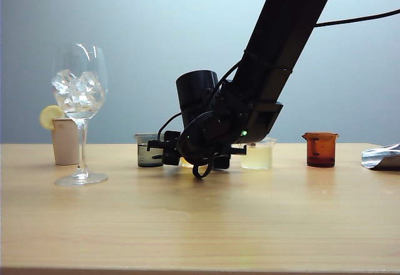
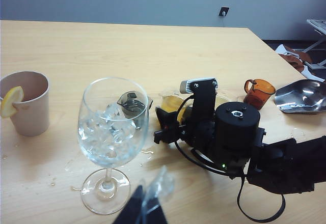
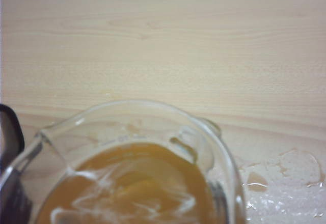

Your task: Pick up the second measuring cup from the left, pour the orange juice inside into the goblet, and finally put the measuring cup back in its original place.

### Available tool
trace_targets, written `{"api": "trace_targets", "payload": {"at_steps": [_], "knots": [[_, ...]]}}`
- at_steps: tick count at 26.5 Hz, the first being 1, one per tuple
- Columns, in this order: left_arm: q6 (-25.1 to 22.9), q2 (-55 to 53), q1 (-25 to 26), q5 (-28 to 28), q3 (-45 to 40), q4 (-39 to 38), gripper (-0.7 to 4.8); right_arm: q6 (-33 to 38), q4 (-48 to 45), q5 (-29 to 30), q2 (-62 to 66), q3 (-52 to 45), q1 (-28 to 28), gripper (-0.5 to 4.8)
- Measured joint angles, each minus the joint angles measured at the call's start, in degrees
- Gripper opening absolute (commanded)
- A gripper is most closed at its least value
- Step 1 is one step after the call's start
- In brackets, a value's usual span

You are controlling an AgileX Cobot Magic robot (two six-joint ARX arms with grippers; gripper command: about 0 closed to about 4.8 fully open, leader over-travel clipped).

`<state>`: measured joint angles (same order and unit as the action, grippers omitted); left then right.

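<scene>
A: What stands on the pale wooden table (image 1: 200,225)?

B: A tall clear stemmed goblet (image 1: 80,109) with ice cubes in its rounded bowl, upright near the left edge. Behind it is a matte beige cup (image 1: 65,140) with a lemon slice on its rim.

A: And the measuring cup?

B: The small clear glass measuring cup (image 3: 137,168) with flared rim stands upright in the far row, between a smoky grey beaker (image 1: 147,150) and a squat clear cup of pale liquid (image 1: 257,154). Translucent orange juice (image 3: 132,193) fills it. An amber cup (image 1: 320,149) stands further right.

A: The grippers?

B: The black right gripper (image 1: 164,151) blocks the cup from the front, jaws around it; whether they clamp it, I cannot tell. The left gripper (image 2: 145,208) hangs high above the table, its fingers nearly together, holding nothing.
</scene>
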<state>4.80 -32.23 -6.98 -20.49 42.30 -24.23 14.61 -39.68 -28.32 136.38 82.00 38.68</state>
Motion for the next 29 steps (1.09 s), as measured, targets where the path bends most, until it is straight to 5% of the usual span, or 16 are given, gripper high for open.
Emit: {"api": "trace_targets", "payload": {"at_steps": [6, 12, 29], "knots": [[-0.02, 0.00, 0.00, 0.00, 0.00, 0.00, -0.05, 0.04, 0.04, 0.04, 0.00, 0.17, 0.00, 0.47], [0.00, 0.00, 0.00, 0.00, 0.00, 0.00, -0.05, 0.04, 0.04, 0.04, 0.00, 0.17, 0.00, -0.03], [-0.02, 0.00, 0.00, 0.00, 0.00, -0.02, -0.05, -3.41, 6.23, 0.04, -3.78, -0.24, 0.59, -0.01]]}}
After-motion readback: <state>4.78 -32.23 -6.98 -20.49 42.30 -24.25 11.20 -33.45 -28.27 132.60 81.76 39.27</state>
